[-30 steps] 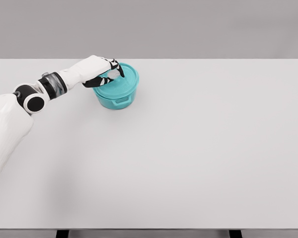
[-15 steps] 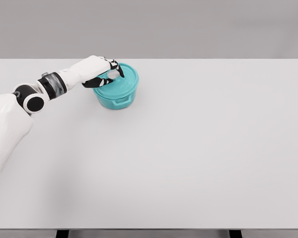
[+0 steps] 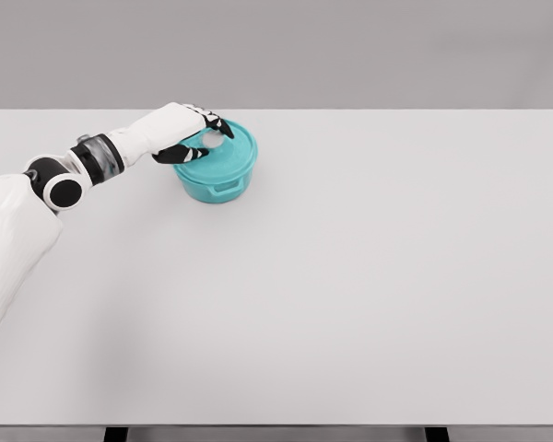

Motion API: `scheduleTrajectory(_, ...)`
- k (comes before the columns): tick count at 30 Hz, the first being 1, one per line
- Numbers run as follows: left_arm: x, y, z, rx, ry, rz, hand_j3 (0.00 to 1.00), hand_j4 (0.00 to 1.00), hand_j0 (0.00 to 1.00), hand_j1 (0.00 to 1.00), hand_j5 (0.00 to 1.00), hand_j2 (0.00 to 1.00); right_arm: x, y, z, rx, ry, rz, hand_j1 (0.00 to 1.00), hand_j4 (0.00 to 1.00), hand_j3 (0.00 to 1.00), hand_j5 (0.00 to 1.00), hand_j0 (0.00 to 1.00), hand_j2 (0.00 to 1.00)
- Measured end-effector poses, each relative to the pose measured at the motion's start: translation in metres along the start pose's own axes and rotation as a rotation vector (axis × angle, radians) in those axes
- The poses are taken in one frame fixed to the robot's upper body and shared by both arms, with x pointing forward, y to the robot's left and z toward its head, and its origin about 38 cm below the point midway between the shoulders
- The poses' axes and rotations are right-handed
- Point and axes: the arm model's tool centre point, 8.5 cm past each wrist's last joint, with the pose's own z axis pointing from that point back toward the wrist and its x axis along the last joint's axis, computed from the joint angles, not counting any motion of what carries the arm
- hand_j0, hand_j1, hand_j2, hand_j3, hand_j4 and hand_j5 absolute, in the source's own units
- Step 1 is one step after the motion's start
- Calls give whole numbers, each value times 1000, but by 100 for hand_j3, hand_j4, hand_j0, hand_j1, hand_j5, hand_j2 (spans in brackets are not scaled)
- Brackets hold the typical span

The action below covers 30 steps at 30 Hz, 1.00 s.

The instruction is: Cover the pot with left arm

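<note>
A teal pot stands on the white table at the back left. Its teal lid lies flat on the rim and covers it. My left hand hovers over the lid from the left, its black-tipped fingers arched above the pale knob and the thumb low beside it. The fingers are spread and no longer clasp the knob. The left forearm runs down to the lower left edge. My right arm is out of view.
The pot has a small handle on its front side. The table's far edge lies just behind the pot and its left edge is close to my elbow.
The lid, tilted a second ago, has settled level on the pot. My left fingers have lifted and spread off the knob. The arm has barely moved.
</note>
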Motion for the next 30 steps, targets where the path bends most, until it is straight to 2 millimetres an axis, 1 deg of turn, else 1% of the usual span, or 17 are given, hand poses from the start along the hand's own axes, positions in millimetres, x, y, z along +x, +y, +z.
scheduleTrajectory(12, 0, 1, 0, 3, -2, -1, 70, 70, 70, 70, 70, 70, 0, 0, 0, 0, 0, 0, 100, 100, 100, 100, 100, 100)
scheduleTrajectory(30, -2, 9, 4, 22, 2, -2, 70, 70, 70, 70, 70, 70, 0, 0, 0, 0, 0, 0, 100, 100, 100, 100, 100, 100)
